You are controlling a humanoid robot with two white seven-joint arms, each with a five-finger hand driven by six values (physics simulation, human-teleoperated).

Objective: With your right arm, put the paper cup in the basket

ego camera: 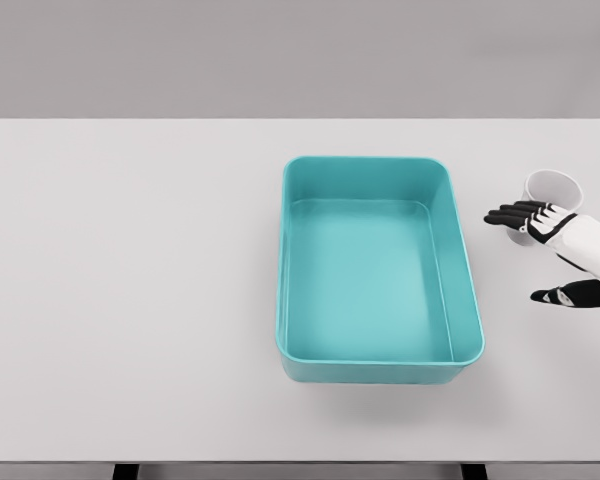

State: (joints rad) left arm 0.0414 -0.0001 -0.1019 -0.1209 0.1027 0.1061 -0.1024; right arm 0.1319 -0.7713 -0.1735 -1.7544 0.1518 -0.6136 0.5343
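One white paper cup stands right of the teal rectangular plastic basket on the white bench. Right hand fingers extend against the cup's front, thumb apart below, not clearly gripping.

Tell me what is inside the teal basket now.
The teal basket holds nothing; its whole floor shows. The paper cup stands outside, to its right, with the right hand at it, the lower part covered by the fingers.

The surface is a plain, pale grey-white slab that fills most of the view — wide, flat and matte, its far edge running straight across the upper part of the picture. Behind it stands a uniform grey backdrop. Along the bottom, below the near edge, a few dark supports show — too little to tell more.
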